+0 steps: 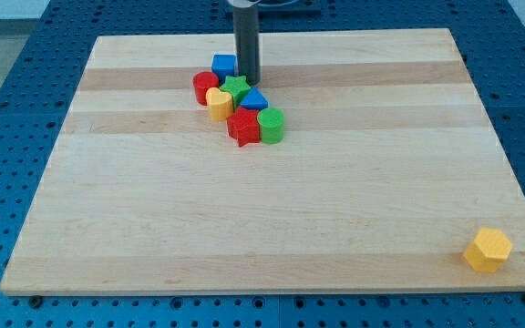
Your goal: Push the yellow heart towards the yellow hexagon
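The yellow heart (219,103) sits in a tight cluster of blocks near the top middle of the wooden board (272,219). Around it are a red cylinder (204,87), a blue cube (224,66), a green star (236,88), a blue triangle (253,100), a red star (242,127) and a green cylinder (271,125). The yellow hexagon (488,249) lies alone near the board's bottom right corner. My tip (248,82) stands at the cluster's upper right edge, right of the blue cube and beside the green star.
The board lies on a blue perforated table (7,109) that shows on all sides. The dark rod (246,41) comes down from the view's top.
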{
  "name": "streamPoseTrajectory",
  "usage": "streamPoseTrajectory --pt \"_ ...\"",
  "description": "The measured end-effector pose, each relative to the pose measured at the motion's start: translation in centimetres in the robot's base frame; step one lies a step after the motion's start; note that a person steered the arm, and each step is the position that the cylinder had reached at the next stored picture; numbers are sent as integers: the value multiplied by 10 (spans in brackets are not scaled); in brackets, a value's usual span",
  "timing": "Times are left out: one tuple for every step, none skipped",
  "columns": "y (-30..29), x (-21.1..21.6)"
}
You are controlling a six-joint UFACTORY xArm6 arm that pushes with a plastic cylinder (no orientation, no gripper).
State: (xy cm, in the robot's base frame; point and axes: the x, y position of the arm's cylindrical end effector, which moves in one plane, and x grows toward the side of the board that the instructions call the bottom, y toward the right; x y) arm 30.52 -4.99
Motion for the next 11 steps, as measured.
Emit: streamPoseTrajectory --pt "-25 1" --pt "-44 11" --pt "-45 30" --pt "-45 43" --pt "-45 57" --pt "-45 71" --pt "-45 84" --pt "-45 102" --pt "-45 119" --pt "-49 139" --pt "-53 158"
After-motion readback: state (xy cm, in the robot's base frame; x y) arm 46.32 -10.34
